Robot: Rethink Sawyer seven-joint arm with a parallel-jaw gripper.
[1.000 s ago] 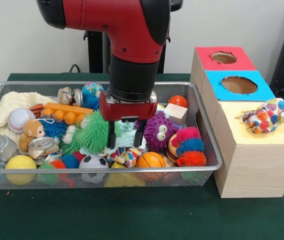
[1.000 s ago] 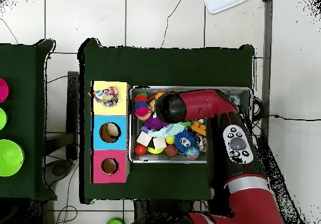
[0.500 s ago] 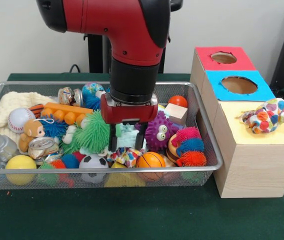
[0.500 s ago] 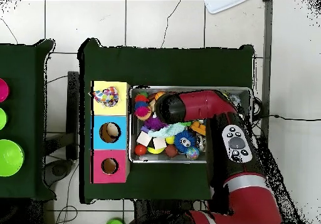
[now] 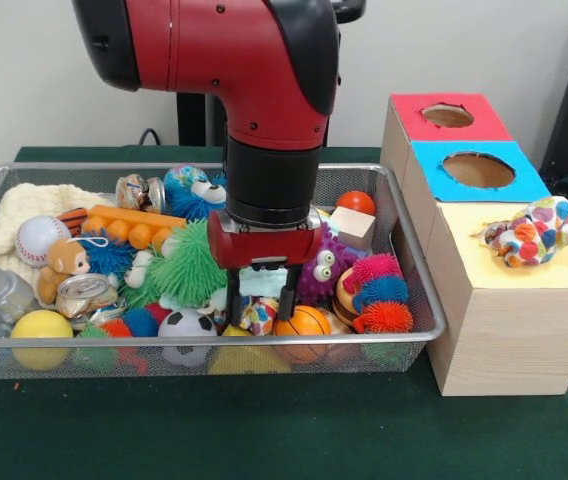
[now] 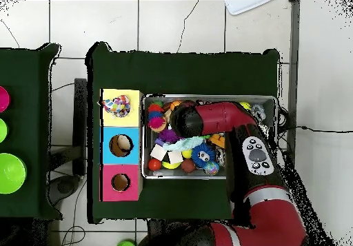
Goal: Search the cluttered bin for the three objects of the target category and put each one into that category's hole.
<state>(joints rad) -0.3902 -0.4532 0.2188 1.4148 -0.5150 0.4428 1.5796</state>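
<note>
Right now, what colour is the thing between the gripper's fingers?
Pale mint green, between the gripper fingers; the front view shows it best.

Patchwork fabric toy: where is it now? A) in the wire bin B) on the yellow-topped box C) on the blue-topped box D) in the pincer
B: the patchwork fabric toy lies on the yellow-topped box, beside the wire bin, while the pincer is down among the bin's toys.

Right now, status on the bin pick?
End effector down in bin, jaws around pale green toy. Basketball, purple fuzzy toy crowding it.
</note>
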